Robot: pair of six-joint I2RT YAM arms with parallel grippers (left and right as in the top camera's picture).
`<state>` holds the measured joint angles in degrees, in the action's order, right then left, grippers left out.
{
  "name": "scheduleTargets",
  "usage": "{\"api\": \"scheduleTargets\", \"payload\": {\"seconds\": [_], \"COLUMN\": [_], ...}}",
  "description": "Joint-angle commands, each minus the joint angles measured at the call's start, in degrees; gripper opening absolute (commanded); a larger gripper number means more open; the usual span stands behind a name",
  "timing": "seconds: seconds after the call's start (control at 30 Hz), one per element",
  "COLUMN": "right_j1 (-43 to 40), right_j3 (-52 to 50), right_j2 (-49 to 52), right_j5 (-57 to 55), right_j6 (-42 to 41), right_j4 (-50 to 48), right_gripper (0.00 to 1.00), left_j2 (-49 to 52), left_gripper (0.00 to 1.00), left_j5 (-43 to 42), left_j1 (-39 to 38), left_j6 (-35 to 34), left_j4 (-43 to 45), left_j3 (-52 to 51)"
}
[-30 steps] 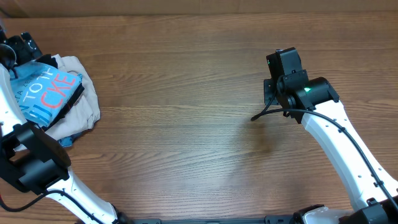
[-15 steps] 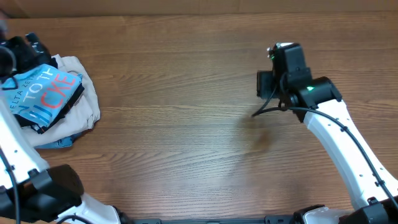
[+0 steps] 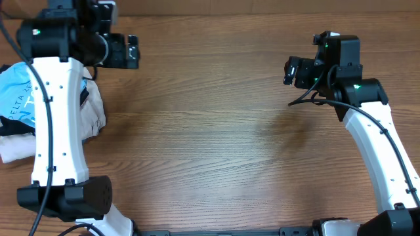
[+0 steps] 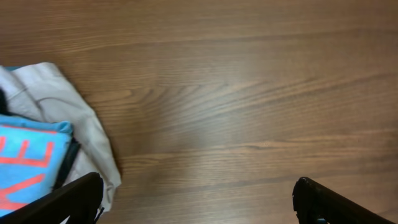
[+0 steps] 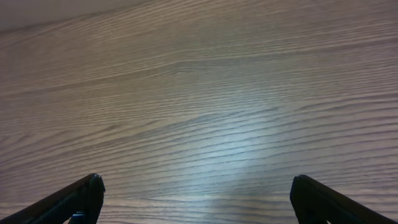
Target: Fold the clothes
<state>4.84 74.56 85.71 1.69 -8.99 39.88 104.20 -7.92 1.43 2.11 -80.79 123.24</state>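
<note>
T-shirt (image 3: 16, 98), sky blue, lies heaped over a cream garment (image 3: 95, 113) at the left edge of the wooden table (image 3: 210, 151). Left gripper (image 4: 196, 202) and right gripper (image 5: 196, 199) hover above bare wood, jaws spread wide, holding nothing.

Light sky-blue cotton T-shirt (image 3: 14, 92) with small white print and large coral-red lettering. Folded flat, printed side up, with a straight edge and square corner in the left wrist view. Lies at nine o'clock on the brown wooden table (image 3: 210, 151), atop a cream folded garment (image 3: 95, 111). Partly hidden behind the white left arm (image 3: 56, 118) and cut by the overhead frame's left edge.
</note>
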Motion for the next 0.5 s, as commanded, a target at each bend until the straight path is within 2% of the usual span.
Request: {"api": "scheduleTargets", "payload": {"seconds": [0.0,0.07,0.23,0.47], "right_j1": [-0.2,-0.2,-0.59,-0.59], "right_j3": [0.94,0.94,0.94,0.94], "right_j2": [-1.55,-1.9,-2.16,-5.77], "right_j5": [6.75,7.82,5.46,6.32], "right_j6": [0.81,3.17,2.95,2.93], "right_j4": [1.95,4.07,10.08,16.15], "right_gripper": [1.0,1.0,1.0,1.0], "left_j2": [-0.48,-0.48,-1.88,-8.92], "left_gripper": [1.0,1.0,1.0,1.0], "left_j5": [1.33,1.31,4.15,5.27], "left_j1": [-1.38,-1.42,-1.44,-1.46], "left_j6": [1.86,2.16,1.11,0.22], "left_j4": [-2.12,-4.22,-7.98,-9.2], "left_j3": [0.52,0.52,0.5,-1.05]}}
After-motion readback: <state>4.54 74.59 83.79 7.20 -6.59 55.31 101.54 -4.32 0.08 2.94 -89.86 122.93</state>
